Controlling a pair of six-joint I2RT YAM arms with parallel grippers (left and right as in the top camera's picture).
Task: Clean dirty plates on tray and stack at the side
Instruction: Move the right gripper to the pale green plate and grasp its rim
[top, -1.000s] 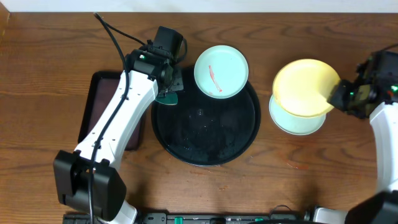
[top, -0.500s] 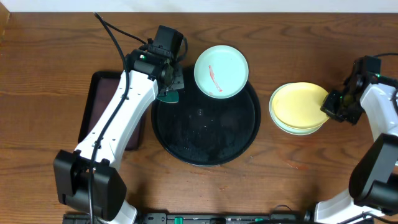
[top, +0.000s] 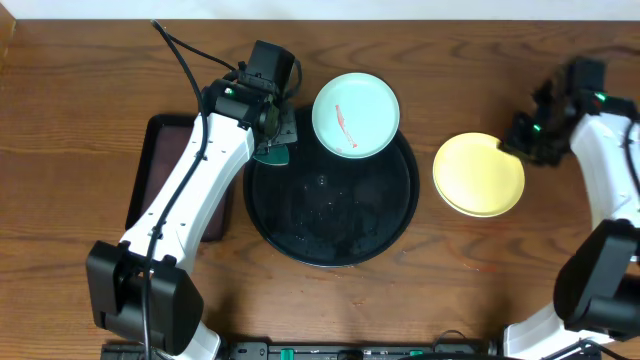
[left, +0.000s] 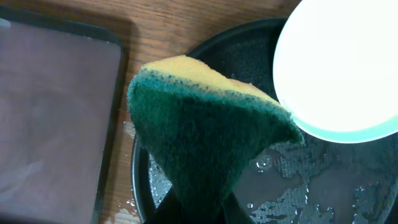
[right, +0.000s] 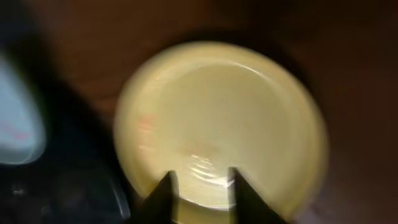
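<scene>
Overhead and wrist views. The black tray (top: 330, 225) sits mid-table. A turquoise plate (top: 355, 115) with a red smear rests on its far rim. The yellow plate (top: 478, 174) lies on another, pale turquoise plate to the tray's right, apart from it. I see the left gripper (top: 274, 140) clenched on a green-and-yellow sponge (left: 205, 137) over the tray's left edge, near a brown rectangular tray (top: 150, 170). The right gripper (right: 202, 190) is released and empty, fingers parted by the yellow plate's far right edge. Its wrist view is blurred.
</scene>
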